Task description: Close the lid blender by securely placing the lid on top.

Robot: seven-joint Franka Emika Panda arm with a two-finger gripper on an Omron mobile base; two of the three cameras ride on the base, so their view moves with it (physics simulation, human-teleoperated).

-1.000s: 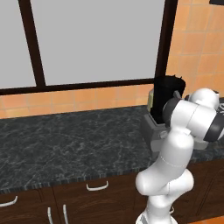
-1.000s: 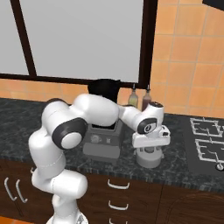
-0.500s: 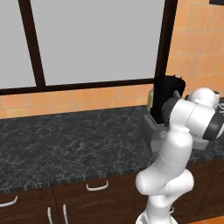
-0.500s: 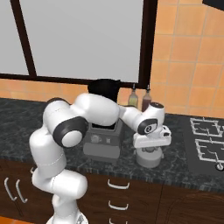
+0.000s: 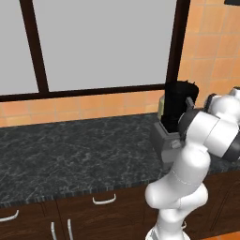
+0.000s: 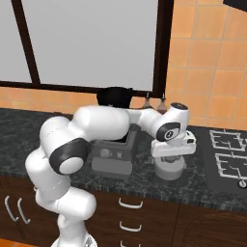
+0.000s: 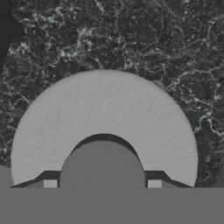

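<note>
White robot gripper (image 6: 170, 161) holding the small light grey round lid (image 6: 170, 169) just above the dark speckled counter (image 6: 144, 178), jaws closed on lid's knob, beside the dark-jarred blender (image 6: 114, 144).

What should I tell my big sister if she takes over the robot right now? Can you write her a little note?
Gripper: down over the lid, jaws closed in on it after standing wide a second ago; it looks gripped, though the contact itself is hard to see.
Lid: just off the dark counter, to the right of the blender in the right base view, between it and the stove.
Blender: grey base on the counter, dark jar on top, its mouth uncovered.
Done: reached the lid and closed on it.
Left: lift the lid higher, carry it over the jar, set it down firmly on the mouth, let go.
</note>
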